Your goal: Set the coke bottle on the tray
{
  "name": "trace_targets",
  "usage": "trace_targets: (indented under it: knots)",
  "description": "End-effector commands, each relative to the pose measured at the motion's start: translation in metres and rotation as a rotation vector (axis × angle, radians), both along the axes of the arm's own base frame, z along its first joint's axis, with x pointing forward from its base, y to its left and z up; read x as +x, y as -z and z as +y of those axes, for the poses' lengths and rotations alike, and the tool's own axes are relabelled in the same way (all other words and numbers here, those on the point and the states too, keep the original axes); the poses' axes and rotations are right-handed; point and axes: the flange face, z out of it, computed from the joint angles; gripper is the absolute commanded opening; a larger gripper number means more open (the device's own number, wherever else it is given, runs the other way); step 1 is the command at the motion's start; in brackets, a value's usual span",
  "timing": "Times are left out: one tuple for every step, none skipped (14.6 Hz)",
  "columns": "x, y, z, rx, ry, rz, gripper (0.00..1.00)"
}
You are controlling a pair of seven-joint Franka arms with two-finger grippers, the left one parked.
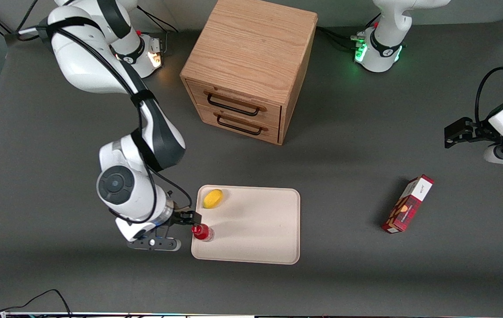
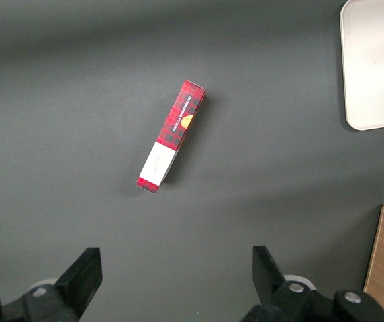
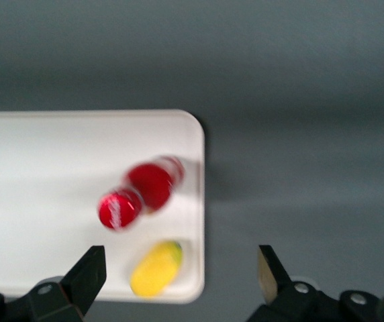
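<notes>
The coke bottle (image 1: pixel 202 232), small and red with a red cap, stands on the cream tray (image 1: pixel 255 229) in the corner nearest the working arm's end of the table. My gripper (image 1: pixel 154 244) hangs over that tray edge, well above the bottle. In the right wrist view the gripper (image 3: pixel 180 272) is open, its fingers spread wide with nothing held. That view also shows the coke bottle (image 3: pixel 148 188) resting on the tray (image 3: pixel 44 168) close to its rounded corner.
A yellow lemon (image 1: pixel 213 198) (image 3: pixel 155 268) lies on the tray, farther from the front camera than the bottle. A wooden drawer cabinet (image 1: pixel 251 66) stands farther back. A red patterned carton (image 1: pixel 407 204) (image 2: pixel 172 136) lies toward the parked arm's end.
</notes>
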Motion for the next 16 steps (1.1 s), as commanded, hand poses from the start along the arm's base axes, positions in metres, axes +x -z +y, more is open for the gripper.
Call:
trace_targets:
  knots:
    - [-0.032, -0.044, -0.033, -0.030, 0.033, 0.059, 1.00]
    - [-0.045, -0.058, -0.049, -0.031, 0.026, 0.070, 1.00]
    - [-0.057, -0.068, -0.075, -0.033, 0.009, 0.083, 1.00]
    - [-0.072, -0.082, -0.093, -0.034, -0.037, 0.088, 1.00]
    - [-0.087, -0.097, -0.115, -0.036, -0.066, 0.089, 1.00]
    - [-0.102, -0.110, -0.139, -0.036, -0.080, 0.092, 1.00]
    - [-0.115, -0.124, -0.157, -0.039, -0.093, 0.095, 1.00]
    - [-0.129, -0.137, -0.167, -0.043, -0.101, 0.105, 1.00]
    - [-0.139, -0.150, -0.179, -0.045, -0.107, 0.105, 1.00]
    - [-0.150, -0.158, -0.189, -0.046, -0.121, 0.102, 1.00]
    - [-0.157, -0.169, -0.202, -0.046, -0.119, 0.089, 1.00]
    - [-0.161, -0.175, -0.212, -0.044, -0.115, 0.085, 1.00]
    - [-0.164, -0.179, -0.216, -0.031, -0.109, 0.093, 1.00]
    - [-0.164, -0.181, -0.223, -0.013, -0.099, 0.093, 1.00]
    - [-0.164, -0.184, -0.231, -0.010, -0.091, 0.087, 1.00]
    - [-0.165, -0.185, -0.232, -0.010, -0.089, 0.087, 1.00]
